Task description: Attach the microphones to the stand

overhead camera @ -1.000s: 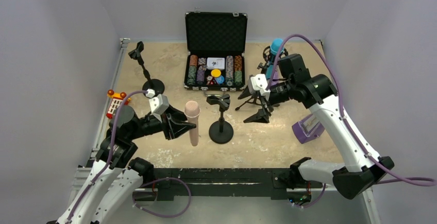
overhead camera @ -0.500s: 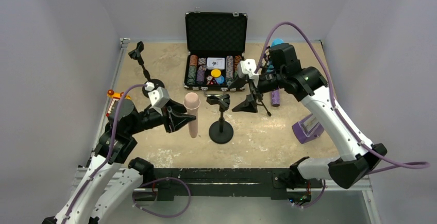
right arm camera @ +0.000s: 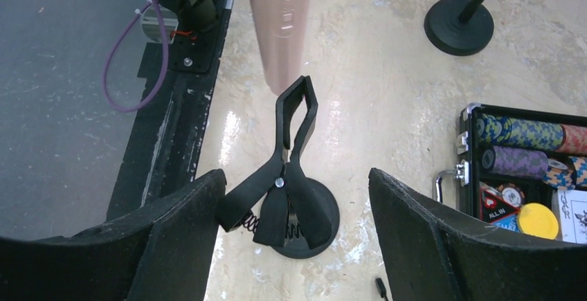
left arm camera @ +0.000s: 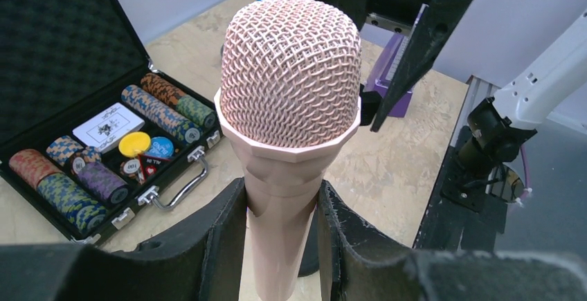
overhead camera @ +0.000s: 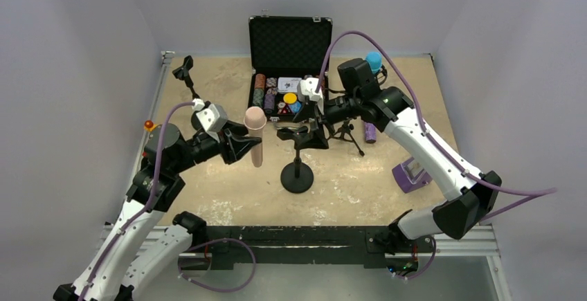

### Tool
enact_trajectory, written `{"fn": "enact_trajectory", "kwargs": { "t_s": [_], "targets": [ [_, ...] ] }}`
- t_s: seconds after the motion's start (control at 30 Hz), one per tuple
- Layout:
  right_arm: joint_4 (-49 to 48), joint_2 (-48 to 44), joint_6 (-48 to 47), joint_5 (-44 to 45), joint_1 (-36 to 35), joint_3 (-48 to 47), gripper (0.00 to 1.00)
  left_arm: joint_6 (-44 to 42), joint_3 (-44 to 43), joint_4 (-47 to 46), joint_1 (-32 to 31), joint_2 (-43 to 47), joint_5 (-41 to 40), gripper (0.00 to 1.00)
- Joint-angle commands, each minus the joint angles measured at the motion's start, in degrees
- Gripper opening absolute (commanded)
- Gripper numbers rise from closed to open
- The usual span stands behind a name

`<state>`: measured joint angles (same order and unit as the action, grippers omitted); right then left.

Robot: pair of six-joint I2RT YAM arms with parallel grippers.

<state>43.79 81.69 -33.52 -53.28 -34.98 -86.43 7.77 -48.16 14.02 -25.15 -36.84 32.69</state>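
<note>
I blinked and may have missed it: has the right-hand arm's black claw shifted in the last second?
Yes. The right gripper moved left, toward the clip of the black round-based microphone stand, which stayed put.

The desk [overhead camera: 228,79] is a tan, scuffed board with whitish worn patches [overhead camera: 221,207] toward its near edge. Plain pale lilac-grey walls [overhead camera: 83,24] box it in at the back, left and right edges. A black rail [overhead camera: 297,235] runs along the near edge, with grey floor [overhead camera: 318,280] past that. The light is soft and even.
</note>
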Motion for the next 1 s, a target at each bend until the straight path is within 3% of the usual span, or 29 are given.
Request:
{"fn": "enact_trajectory", "kwargs": {
  "t_s": [0.0, 0.23, 0.37, 0.43, 0.53, 0.63, 0.97],
  "targets": [
    [-3.22, -1.54, 1.05, 1.35, -1.05, 1.99, 0.77, -0.47, -3.15, -6.92, 0.19, -1.53, -2.05, 0.0],
    [-3.08, -3.51, 0.34, 2.48, -1.07, 4.34, 0.71, 1.69, -3.94, -12.15, 0.19, -4.6, -0.12, 0.0],
    [-2.25, -4.25, -0.73, 1.5, -1.11, 4.4, 0.61, 3.53, -3.18, -16.86, 0.19, -6.02, 2.5, 0.0],
    [-1.17, -4.26, -1.52, 0.32, -1.1, 3.97, 0.49, 4.56, -2.79, -18.66, 0.19, -6.79, 3.82, 0.0],
    [-0.3, -4.38, -2.37, -0.91, -1.08, 3.74, 0.17, 5.58, -2.6, -20.33, 0.13, -7.59, 5.71, 0.0],
    [-0.73, -4.91, -2.36, -1.11, -1.14, 4.28, 0.01, 6.14, -2.54, -21.22, 0.11, -8.15, 7.09, 0.0],
    [-2.77, -5.07, 0.23, -2.03, -1.1, 5.31, 0.0, 10.69, -1.26, -27.15, -0.57, -12.14, 10.43, 0.0]
  ]
}}
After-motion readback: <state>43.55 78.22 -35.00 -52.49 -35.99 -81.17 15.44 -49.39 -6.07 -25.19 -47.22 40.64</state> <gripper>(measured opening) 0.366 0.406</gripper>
